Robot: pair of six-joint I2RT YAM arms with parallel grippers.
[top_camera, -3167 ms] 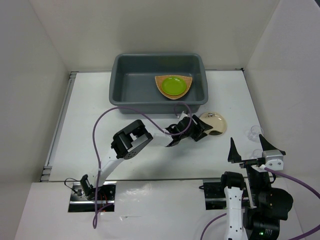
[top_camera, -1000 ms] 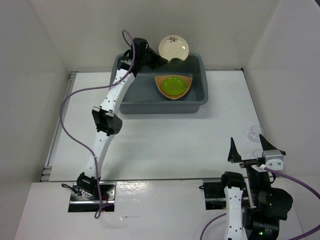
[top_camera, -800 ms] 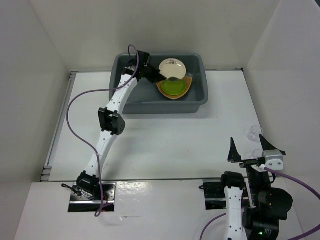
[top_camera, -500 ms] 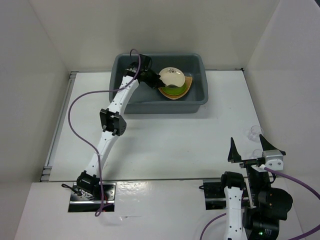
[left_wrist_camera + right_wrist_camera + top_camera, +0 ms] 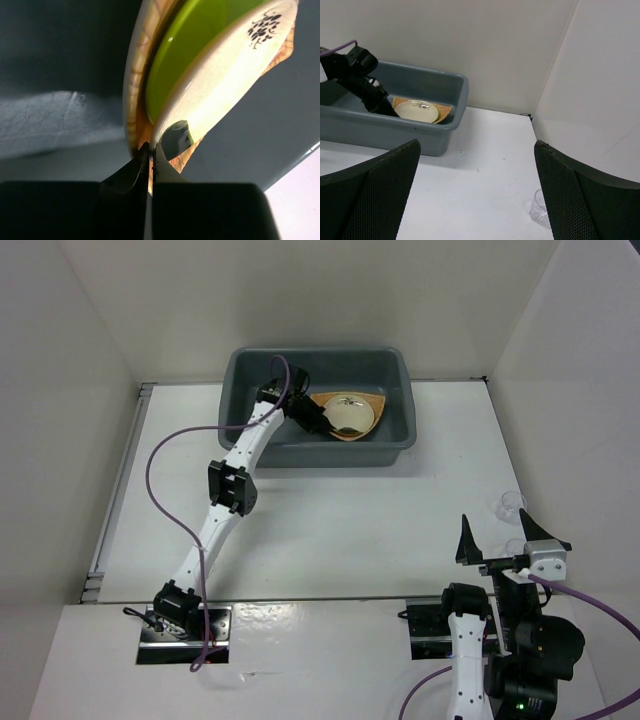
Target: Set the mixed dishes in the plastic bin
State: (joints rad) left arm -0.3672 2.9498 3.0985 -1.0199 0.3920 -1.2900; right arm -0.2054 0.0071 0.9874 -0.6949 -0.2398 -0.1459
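The dark grey plastic bin (image 5: 232,400) stands at the back of the table. Inside it lies the orange-tan woven basket tray (image 5: 375,400) with the lime-green plate (image 5: 185,55) on it. The cream-gold plate (image 5: 349,413) lies tilted over the green one, hiding it from above. My left gripper (image 5: 318,420) reaches into the bin, shut on the cream-gold plate's near rim (image 5: 151,150). The small clear cup (image 5: 508,504) stands on the table at the right. My right gripper (image 5: 497,530) hovers open near its base, short of the cup (image 5: 538,210), holding nothing.
White walls enclose the table on the left, back and right. The left arm stretches from its base over the table's left half up to the bin. From the right wrist, the bin's (image 5: 420,132) near wall is seen at the far left.
The left arm has carried the cream-gold plate from the table onto the green plate in the basket tray. The right arm has not moved.
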